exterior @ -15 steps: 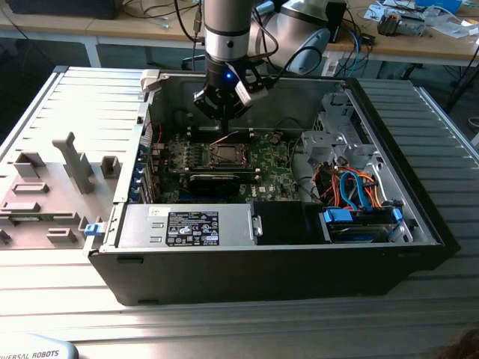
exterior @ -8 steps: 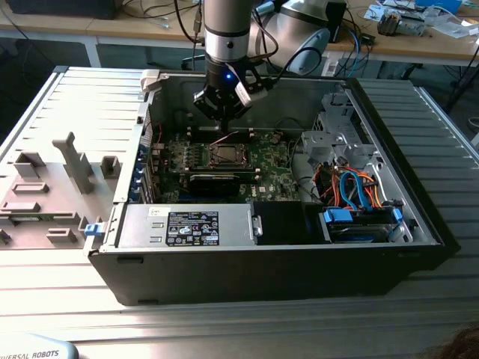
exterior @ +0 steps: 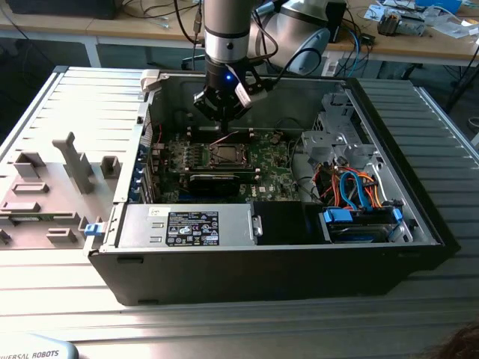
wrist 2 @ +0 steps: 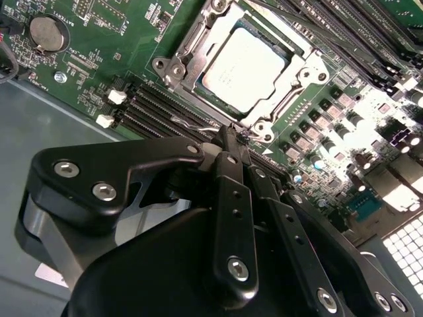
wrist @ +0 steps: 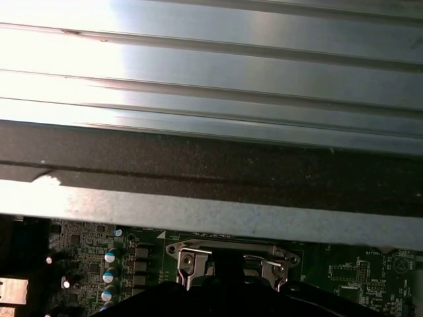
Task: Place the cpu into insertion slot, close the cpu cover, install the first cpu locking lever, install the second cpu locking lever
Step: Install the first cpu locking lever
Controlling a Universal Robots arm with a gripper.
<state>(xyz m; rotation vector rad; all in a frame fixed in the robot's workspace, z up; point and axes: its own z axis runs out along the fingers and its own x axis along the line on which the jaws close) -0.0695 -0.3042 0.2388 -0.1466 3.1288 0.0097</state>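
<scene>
Silver-grey, the cpu (wrist 2: 243, 68) lies flat in the insertion slot (wrist 2: 198, 39) on the green motherboard (wrist 2: 106, 53), and we see the cpu cover (wrist 2: 301, 49) closed around it, framing the chip. In the second wrist view our tool (wrist 2: 232, 135) has its black fingers (wrist 2: 228, 165) drawn together, tips touching a thin wire lever (wrist 2: 192, 122) at the socket's edge; whether they grip it we cannot tell. In the exterior view the tool (exterior: 223, 126) hangs just above the socket (exterior: 224, 155), inside the open computer case (exterior: 419, 217) on the table (exterior: 224, 329).
</scene>
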